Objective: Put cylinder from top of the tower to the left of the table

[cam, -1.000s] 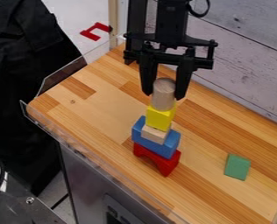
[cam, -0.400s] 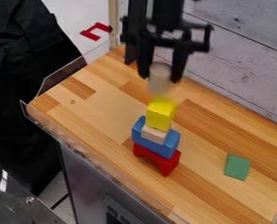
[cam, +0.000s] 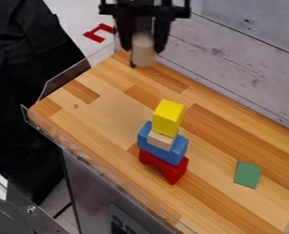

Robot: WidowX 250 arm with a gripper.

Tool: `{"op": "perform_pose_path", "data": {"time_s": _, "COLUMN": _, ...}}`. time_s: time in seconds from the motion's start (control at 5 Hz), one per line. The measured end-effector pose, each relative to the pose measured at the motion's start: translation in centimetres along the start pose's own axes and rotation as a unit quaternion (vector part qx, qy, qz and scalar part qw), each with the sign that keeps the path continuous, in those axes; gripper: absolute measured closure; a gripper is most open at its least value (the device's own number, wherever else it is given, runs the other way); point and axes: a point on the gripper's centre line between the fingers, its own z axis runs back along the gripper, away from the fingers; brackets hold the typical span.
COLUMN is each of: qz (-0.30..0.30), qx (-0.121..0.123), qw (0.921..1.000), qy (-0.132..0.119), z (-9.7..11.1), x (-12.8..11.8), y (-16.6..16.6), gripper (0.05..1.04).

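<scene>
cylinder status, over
gripper shut on wooden cylinder, clear of tower; yellow block tops tower; cylinder not yet placed; tower stands upright

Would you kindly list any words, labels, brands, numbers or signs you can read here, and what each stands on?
There is no readable text.
Block tower and green block: no lettering on visible sides.
Cylinder: too blurred to tell.
Dark panel below the table: any print is too small.
</scene>
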Motion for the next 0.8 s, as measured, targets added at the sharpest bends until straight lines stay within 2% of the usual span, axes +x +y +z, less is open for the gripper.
{"op": "perform_pose_path", "data": {"time_s": 0.2, "qz": 0.016, "qx": 0.004, "qw": 0.9998, "qy": 0.012, "z": -1.4, "x": 1.6, "y": 2.5, "gripper": 0.554}}
{"op": "perform_pose_path", "data": {"time_s": 0.4, "qz": -0.007, "qx": 0.007, "qw": 0.9999, "qy": 0.003, "z": -3.0, "x": 3.3, "y": 3.7, "gripper": 0.554}}
{"op": "perform_pose_path", "data": {"time_s": 0.8, "qz": -0.033, "qx": 0.008, "qw": 0.9992, "qy": 0.021, "z": -7.0, "x": 6.5, "y": 4.3, "gripper": 0.554}}
